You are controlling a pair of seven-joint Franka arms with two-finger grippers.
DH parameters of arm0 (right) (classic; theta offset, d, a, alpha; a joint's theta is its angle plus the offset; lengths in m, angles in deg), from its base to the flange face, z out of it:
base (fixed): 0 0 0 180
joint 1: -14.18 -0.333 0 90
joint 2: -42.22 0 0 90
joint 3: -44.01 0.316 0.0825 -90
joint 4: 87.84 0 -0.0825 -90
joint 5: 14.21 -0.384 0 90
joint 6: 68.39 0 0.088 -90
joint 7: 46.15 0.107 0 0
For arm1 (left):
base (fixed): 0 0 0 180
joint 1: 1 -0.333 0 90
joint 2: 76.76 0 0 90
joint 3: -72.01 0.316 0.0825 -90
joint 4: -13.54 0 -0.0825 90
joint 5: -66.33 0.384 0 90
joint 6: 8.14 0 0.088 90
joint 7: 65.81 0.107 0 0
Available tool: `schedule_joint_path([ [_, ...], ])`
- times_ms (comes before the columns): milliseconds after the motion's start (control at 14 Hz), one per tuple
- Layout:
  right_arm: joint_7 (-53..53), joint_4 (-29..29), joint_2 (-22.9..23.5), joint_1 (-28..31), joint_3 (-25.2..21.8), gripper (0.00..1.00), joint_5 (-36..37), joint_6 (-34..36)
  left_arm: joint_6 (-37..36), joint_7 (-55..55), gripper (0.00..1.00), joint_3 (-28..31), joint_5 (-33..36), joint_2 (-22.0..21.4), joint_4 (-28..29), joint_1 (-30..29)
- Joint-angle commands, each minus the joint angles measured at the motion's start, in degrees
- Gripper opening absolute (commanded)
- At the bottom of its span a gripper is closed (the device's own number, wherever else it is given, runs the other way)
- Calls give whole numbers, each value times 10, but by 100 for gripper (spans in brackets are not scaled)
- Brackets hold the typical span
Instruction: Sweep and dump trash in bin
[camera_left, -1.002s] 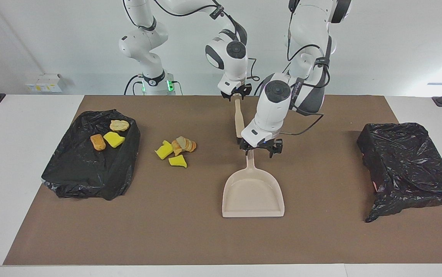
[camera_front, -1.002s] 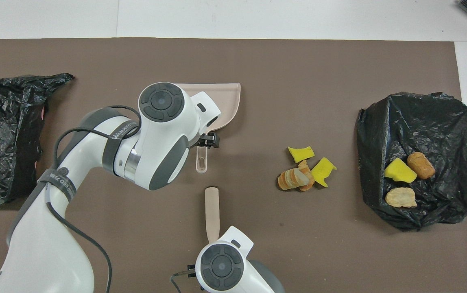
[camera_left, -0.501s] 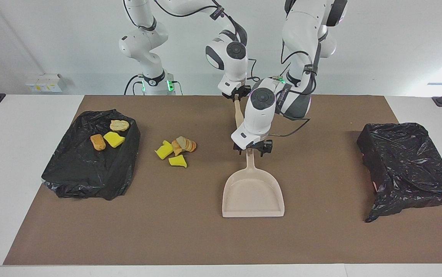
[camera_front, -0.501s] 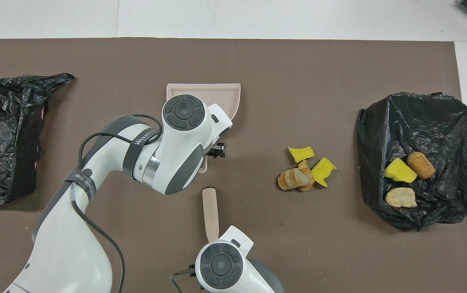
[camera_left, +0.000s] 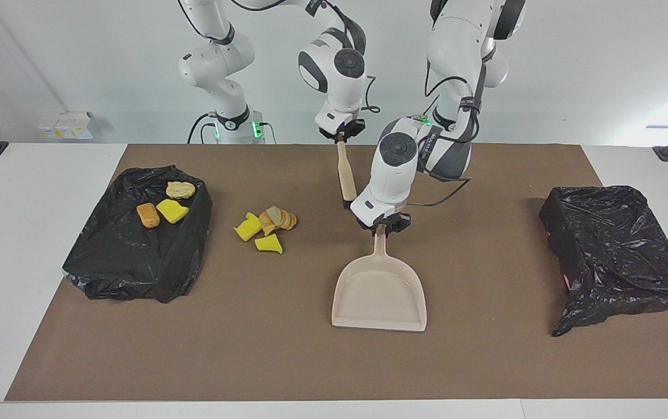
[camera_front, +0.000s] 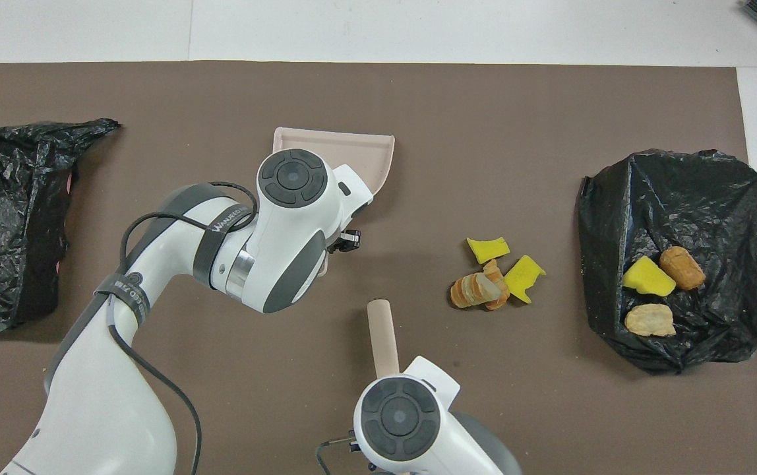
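Note:
The trash, several yellow sponge chunks and bread-like lumps [camera_left: 265, 228] [camera_front: 494, 277], lies in a pile on the brown mat beside the black-lined bin [camera_left: 136, 233] [camera_front: 675, 198]. Three more pieces [camera_left: 165, 205] [camera_front: 655, 293] lie in that bin. My left gripper [camera_left: 380, 228] [camera_front: 342, 241] is shut on the handle of the beige dustpan [camera_left: 379, 297] [camera_front: 352, 148], whose pan points away from the robots. My right gripper [camera_left: 341, 132] is shut on the top of the beige brush [camera_left: 344, 171] [camera_front: 382, 333], which hangs tilted over the mat between the dustpan handle and the pile.
A second crumpled black bag [camera_left: 619, 250] [camera_front: 2, 218] sits at the left arm's end of the mat. White table [camera_left: 31, 233] borders the brown mat [camera_left: 252, 361] on every side but the robots'.
The left gripper came down and closed on the dustpan handle, and the pan turned slightly. The right gripper rose with the brush and swung it toward the trash pile.

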Motion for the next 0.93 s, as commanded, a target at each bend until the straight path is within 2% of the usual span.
schedule_joint_path([
  [0,-50,9,-59,56,3,0,27,58,-25,69,0,8,8,-31,1,-20],
  [286,-92,7,-107,132,2,0,75,105,-85,242,0,9,10,-60,0,-67],
  [429,-151,14,-108,208,4,0,92,106,-133,357,0,9,16,-79,1,-91],
  [572,-240,16,-83,276,5,0,115,77,-169,460,0,9,55,-89,2,-97],
  [716,-241,15,-29,290,5,0,167,34,-176,515,0,9,57,-92,5,-99],
  [859,-242,15,-4,312,5,0,194,18,-169,602,0,8,55,-92,8,-113],
])
